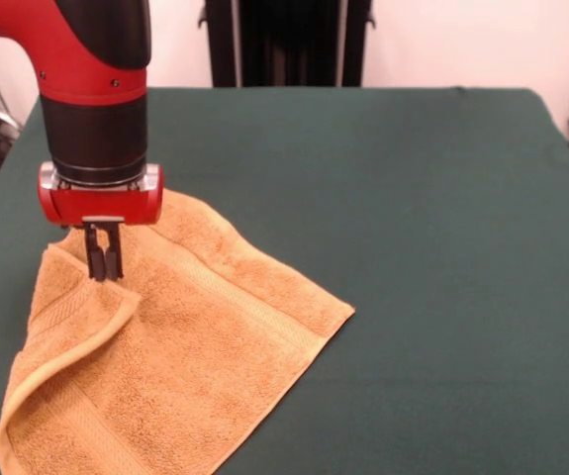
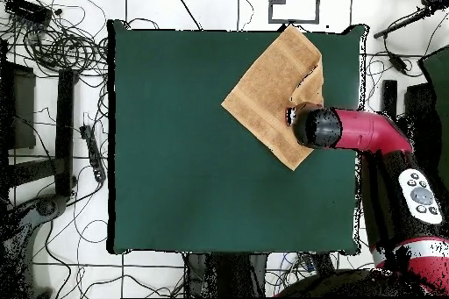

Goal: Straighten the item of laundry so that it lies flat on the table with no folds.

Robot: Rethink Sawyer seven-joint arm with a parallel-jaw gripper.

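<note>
The golden-orange towel (image 1: 185, 346) lies on the dark green table (image 1: 413, 247) at the front left of the front view, turned like a diamond. Its left edge is folded over onto itself as a long flap (image 1: 71, 327). In the overhead view the towel (image 2: 267, 94) sits at the table's (image 2: 193, 155) upper right, near the far edge. My gripper (image 1: 104, 269) hangs straight down over the towel's folded flap, its two dark fingers close together and touching or just above the cloth. In the overhead view the arm's head (image 2: 317, 128) hides the gripper.
The red and black arm (image 1: 96, 99) comes down at the table's left side in the front view. Cables and stands (image 2: 53, 41) lie on the floor around the table in the overhead view. The table's left edge runs close to the towel.
</note>
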